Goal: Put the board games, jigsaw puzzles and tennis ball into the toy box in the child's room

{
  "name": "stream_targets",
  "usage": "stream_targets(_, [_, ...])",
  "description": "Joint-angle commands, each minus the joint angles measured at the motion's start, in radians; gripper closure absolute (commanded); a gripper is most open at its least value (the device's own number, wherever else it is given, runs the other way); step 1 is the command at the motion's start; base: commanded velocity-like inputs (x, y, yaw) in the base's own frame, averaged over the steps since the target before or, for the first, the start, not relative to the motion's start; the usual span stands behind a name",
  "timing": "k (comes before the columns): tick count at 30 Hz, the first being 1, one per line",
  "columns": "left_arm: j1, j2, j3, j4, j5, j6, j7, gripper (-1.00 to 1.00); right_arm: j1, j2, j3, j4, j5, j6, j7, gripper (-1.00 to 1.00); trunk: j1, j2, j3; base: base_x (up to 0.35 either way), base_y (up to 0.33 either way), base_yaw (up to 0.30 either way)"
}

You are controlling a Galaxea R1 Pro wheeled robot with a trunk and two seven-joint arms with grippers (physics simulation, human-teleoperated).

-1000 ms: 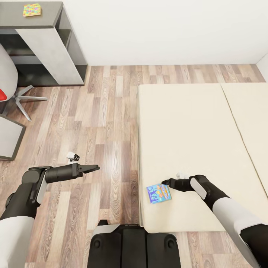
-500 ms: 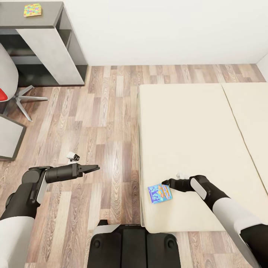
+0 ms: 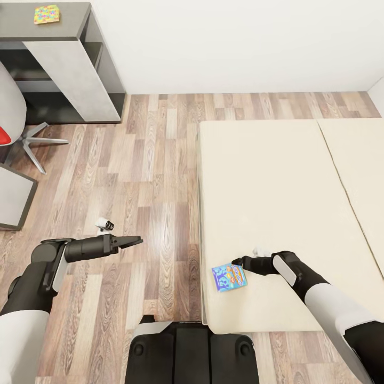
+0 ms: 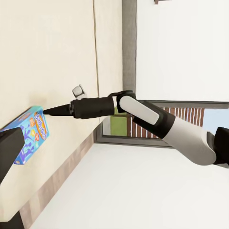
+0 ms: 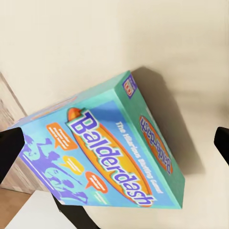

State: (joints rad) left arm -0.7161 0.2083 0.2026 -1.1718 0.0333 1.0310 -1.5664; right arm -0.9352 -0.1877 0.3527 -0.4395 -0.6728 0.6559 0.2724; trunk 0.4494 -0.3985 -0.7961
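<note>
Right tool (image 3: 235, 262) pointing down at board game (image 3: 229, 277)

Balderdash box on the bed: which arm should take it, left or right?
Right, probably. The right gripper sits at the light blue board game on the bed, and the right wrist view has the box between its fingertips. The left gripper hangs over the floor, well apart from it.

light blue board game (image 3: 229, 277), beige bed (image 3: 277, 202), wood-plank floor (image 3: 154, 176)
</note>
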Motion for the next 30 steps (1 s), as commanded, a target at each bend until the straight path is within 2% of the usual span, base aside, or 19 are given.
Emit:
stream_targets(1, [0.000, 0.000, 0.000, 0.000, -0.001, 0.011, -0.004, -1.00, -0.001, -0.001, 0.004, -0.001, 0.002, 0.002, 0.004, -1.00, 0.001, -0.002, -0.001, 0.000, 0.000, 0.000])
stream_targets(30, [0.000, 0.000, 0.000, 0.000, -0.001, 0.011, -0.004, -1.00, 0.000, -0.001, 0.004, -0.001, 0.002, 0.001, 0.004, -1.00, 0.001, -0.002, -0.001, 0.000, 0.000, 0.000])
